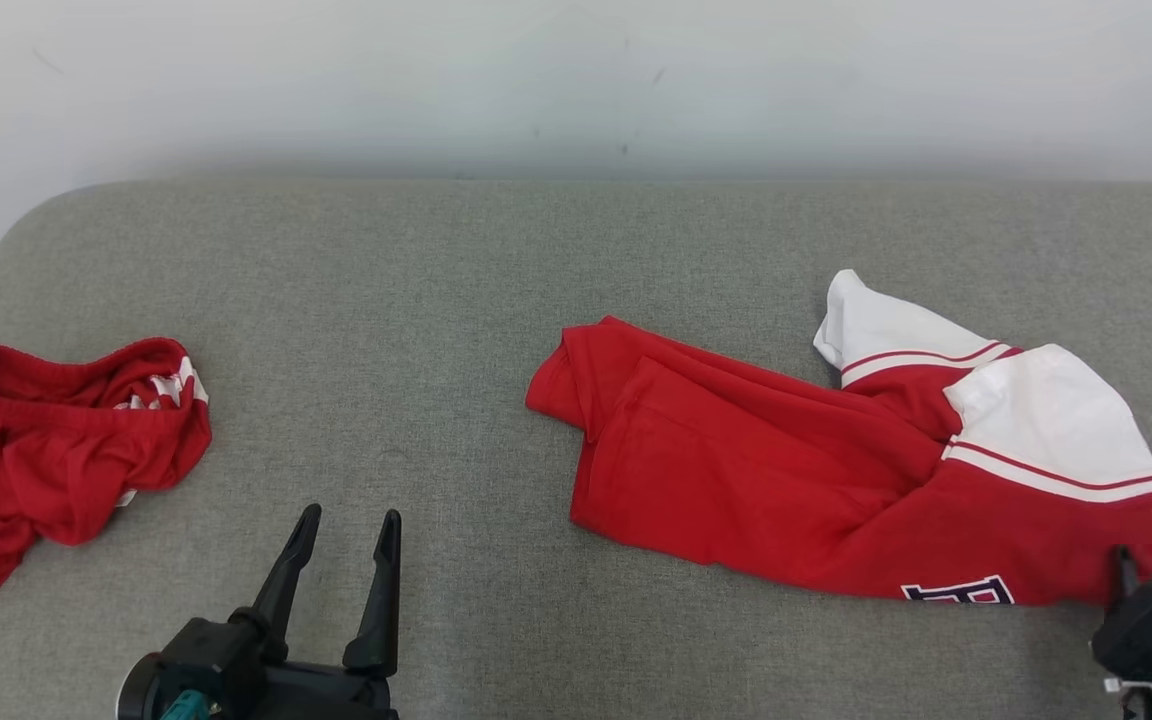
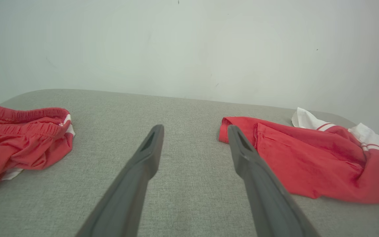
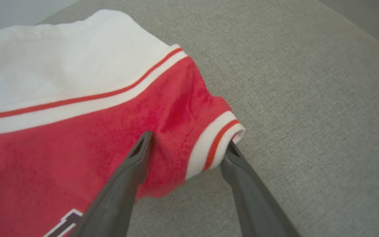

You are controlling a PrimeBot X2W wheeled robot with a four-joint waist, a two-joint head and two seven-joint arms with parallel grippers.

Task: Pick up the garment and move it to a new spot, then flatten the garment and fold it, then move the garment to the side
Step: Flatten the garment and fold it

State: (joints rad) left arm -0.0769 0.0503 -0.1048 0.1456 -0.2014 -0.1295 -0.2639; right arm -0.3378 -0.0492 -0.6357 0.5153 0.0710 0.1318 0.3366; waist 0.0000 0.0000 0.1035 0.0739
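The garment [image 1: 786, 480], a red shirt with white sleeves and striped trim, lies crumpled on the right half of the grey padded surface [image 1: 436, 300]. In the right wrist view its red body [image 3: 77, 131] and a white-and-red ribbed edge [image 3: 215, 141] sit between the spread fingers of my right gripper [image 3: 189, 140], which stands open around that corner. The head view puts my right gripper [image 1: 1126, 570] at the shirt's near right corner. My left gripper [image 1: 351, 515] is open over bare surface, left of the shirt [image 2: 308, 158], with nothing between its fingers [image 2: 143, 158].
A second red garment with white stripes and an elastic waistband [image 1: 56, 440] lies bunched at the left edge, also in the left wrist view [image 2: 18, 141]. A white wall [image 1: 576, 80] stands behind the surface. Bare grey padding stretches between the two garments.
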